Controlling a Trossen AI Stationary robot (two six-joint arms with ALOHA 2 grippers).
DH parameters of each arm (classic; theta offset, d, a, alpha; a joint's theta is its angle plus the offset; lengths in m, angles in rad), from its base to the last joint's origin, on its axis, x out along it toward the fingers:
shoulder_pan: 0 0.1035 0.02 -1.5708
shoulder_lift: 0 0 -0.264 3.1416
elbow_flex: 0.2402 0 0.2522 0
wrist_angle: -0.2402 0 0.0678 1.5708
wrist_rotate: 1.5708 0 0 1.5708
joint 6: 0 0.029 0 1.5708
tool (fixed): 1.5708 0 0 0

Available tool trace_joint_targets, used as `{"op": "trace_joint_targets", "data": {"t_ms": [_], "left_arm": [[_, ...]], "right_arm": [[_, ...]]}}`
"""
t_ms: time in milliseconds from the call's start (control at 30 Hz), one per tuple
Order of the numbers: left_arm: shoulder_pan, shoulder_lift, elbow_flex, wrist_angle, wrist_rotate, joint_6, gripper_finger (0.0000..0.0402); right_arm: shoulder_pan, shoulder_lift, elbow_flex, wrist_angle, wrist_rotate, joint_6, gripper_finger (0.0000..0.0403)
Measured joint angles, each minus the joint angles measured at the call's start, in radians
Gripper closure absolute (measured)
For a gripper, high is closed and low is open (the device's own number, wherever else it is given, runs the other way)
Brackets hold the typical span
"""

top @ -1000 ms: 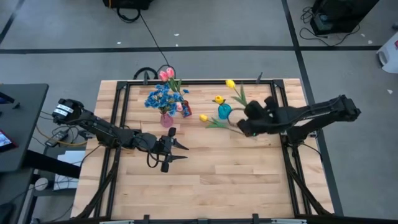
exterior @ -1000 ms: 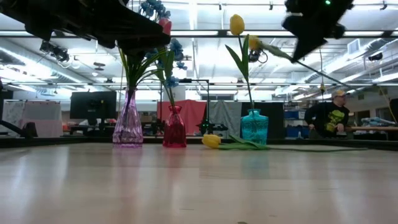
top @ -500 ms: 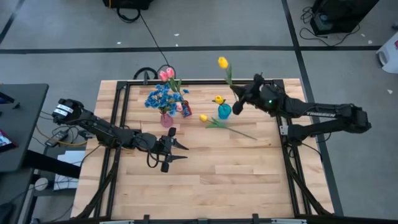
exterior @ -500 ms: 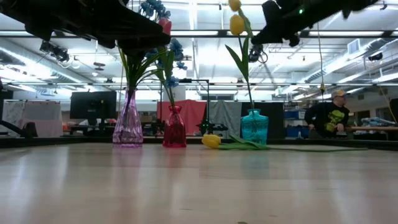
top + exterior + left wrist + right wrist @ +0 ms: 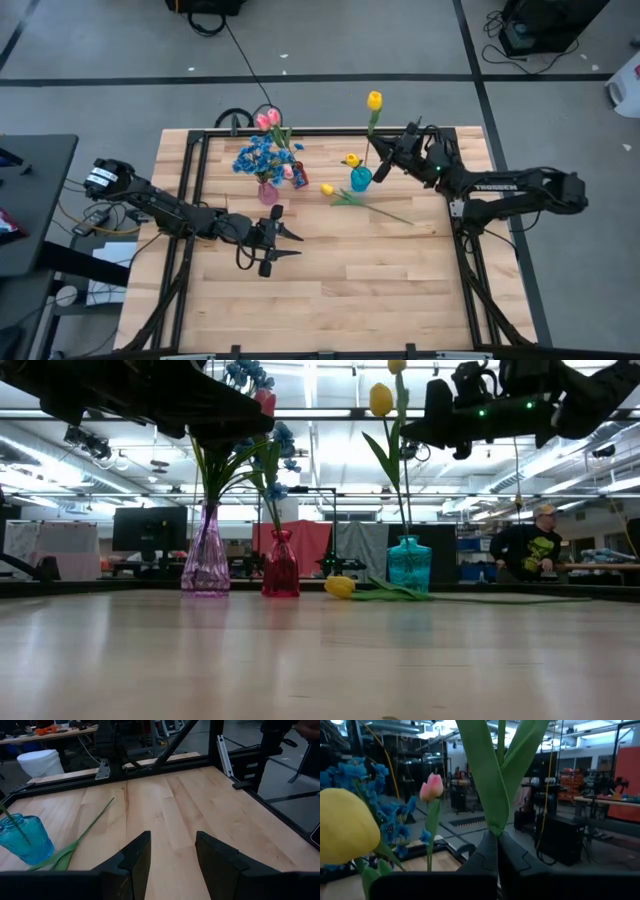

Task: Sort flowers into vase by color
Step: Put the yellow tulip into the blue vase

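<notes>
Right pincer (image 5: 381, 170) clamps a yellow tulip (image 5: 374, 100) upright above the teal vase (image 5: 361, 179)

Four cameras cover one table (image 5: 330, 290). The high view looks straight down, taking in the whole tabletop and both arms. The low view sits at tabletop height, facing level across the wood into the room behind. The left wrist camera looks past its own fingers (image 5: 135, 857) along the boards toward the far frame. The right wrist camera sits tight against a green stem (image 5: 492, 785), facing the room. All views but the right wrist's share the blue vase (image 5: 360, 179) area.
</notes>
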Motion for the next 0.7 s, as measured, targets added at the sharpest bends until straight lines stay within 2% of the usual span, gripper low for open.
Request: {"op": "trace_joint_targets", "data": {"t_ms": [700], "left_arm": [[0.000, 0.000, 0.000, -0.024, 0.000, -0.015, 0.0238]], "right_arm": [[0.046, 0.180, -0.012, 0.042, 0.004, -0.008, 0.0398]]}}
